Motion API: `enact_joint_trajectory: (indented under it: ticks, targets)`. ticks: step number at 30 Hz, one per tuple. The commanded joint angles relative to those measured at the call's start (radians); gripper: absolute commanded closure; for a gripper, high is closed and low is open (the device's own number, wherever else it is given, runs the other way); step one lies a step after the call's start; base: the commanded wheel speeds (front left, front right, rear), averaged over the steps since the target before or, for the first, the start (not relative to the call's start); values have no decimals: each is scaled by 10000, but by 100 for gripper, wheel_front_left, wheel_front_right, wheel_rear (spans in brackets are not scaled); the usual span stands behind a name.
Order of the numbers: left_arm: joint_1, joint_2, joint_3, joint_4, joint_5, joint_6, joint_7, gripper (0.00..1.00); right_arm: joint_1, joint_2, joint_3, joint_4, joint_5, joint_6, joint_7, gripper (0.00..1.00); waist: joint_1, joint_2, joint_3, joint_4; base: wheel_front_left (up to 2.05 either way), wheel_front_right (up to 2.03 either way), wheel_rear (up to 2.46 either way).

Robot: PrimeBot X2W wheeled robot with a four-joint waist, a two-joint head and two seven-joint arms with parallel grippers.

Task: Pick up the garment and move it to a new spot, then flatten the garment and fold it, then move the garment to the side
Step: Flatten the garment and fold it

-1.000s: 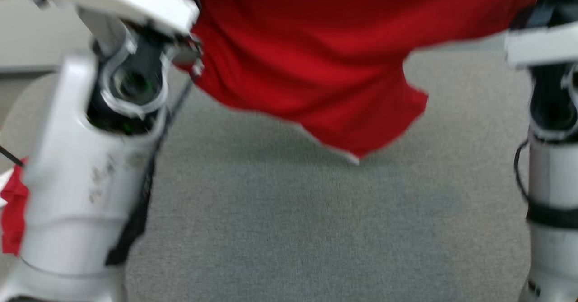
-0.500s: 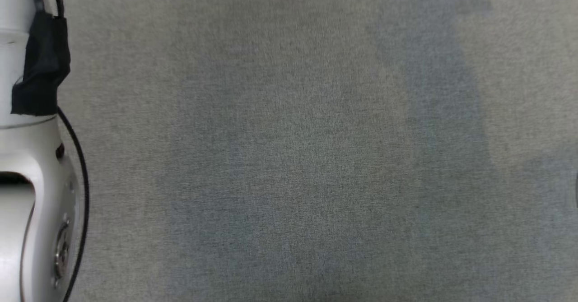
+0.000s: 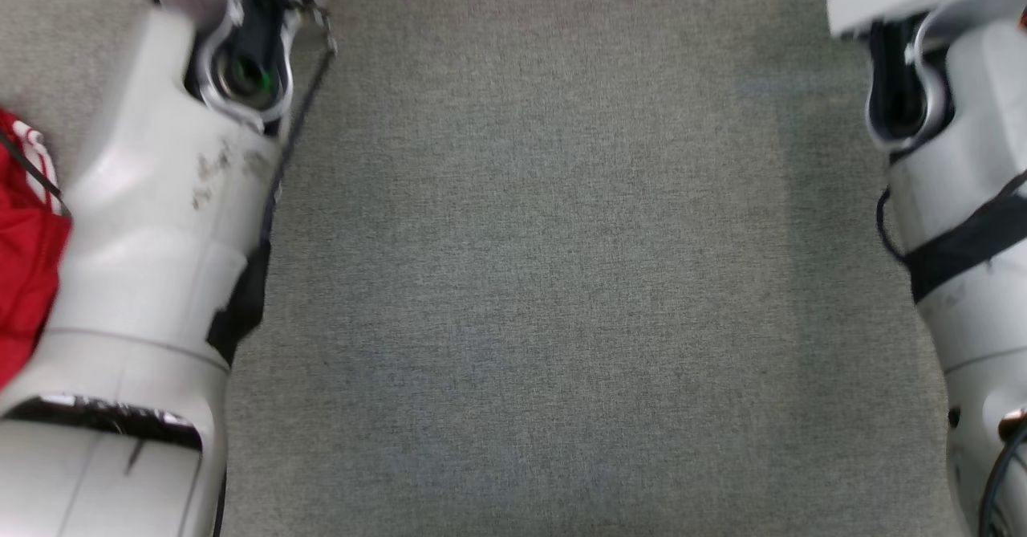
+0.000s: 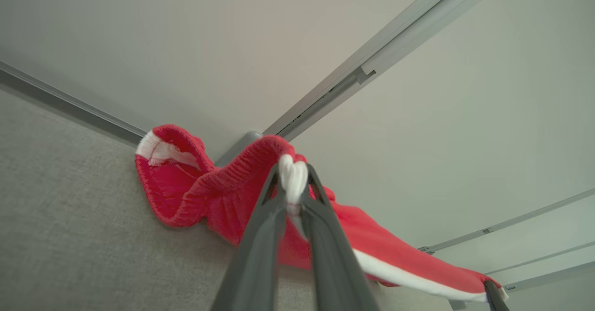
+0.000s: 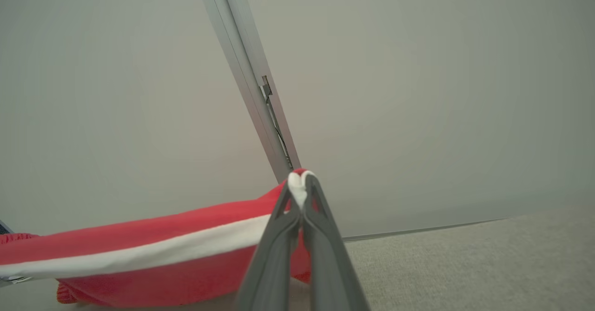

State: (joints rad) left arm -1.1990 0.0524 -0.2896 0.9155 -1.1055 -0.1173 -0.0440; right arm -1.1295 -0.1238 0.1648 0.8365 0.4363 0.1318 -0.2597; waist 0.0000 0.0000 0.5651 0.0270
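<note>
Clamped tight with left claw [image 4: 293, 181] and right claw [image 5: 301, 188] on the red shorts [image 5: 139, 255], strung aloft between them over the grey bench [image 3: 545, 280]. Light, limp, sag-prone; best held by white-trimmed corners.

A grey woven-fabric surface [image 3: 545, 280] lies flat under soft, even light, with faint darker bands across it. Past its far edge stand plain, pale grey-beige wall panels [image 5: 418, 92], matte and unmarked. A slim metal rail [image 5: 246, 78] runs along the joint between them.
</note>
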Motion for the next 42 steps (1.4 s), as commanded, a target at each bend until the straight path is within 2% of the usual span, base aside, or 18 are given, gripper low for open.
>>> enact_joint_trajectory:
  ticks: [1, 5, 13, 19, 29, 37, 42]
  targets:
    - [249, 132, -78, 92, 59, -56, 24, 100, 218, -83, -47, 93, 130, -20, -81, 100, 0, 0, -293, 66, 0, 0, 0]
    - [1446, 456, -922, 404, 589, -117, -34, 100, 1239, -213, 555, 614, 543, -21, -79, 100, 0, 0, -1022, 92, 0, 0, 0]
    - [3687, 1069, -2521, -243, 949, -127, 4, 100, 2813, -820, 2360, 1363, 1523, -21, 771, 100, 0, 0, -2456, -1, 0, 0, 0]
    - [4696, 1276, -3064, -586, 710, -120, -108, 100, 3608, -1551, 3398, 1213, 2360, -24, 1488, 100, 0, 0, -3209, 39, 0, 0, 0]
    - [5882, 1355, -3842, -1281, 358, -121, -31, 100, 4629, -2741, 4727, 253, 3929, -26, 3114, 100, 0, 0, -4105, 115, 0, 0, 0]
    - [7141, 1745, -4514, -2606, -113, -122, 293, 100, 5477, -4235, 5742, -1255, 5220, -24, 4833, 100, 0, 0, -4779, 192, 0, 0, 0]
    - [7968, 2073, -4806, -3555, -549, -122, 595, 100, 6130, -5195, 5782, -2114, 6237, -27, 5782, 100, 0, 0, -5097, 316, 0, 0, 0]
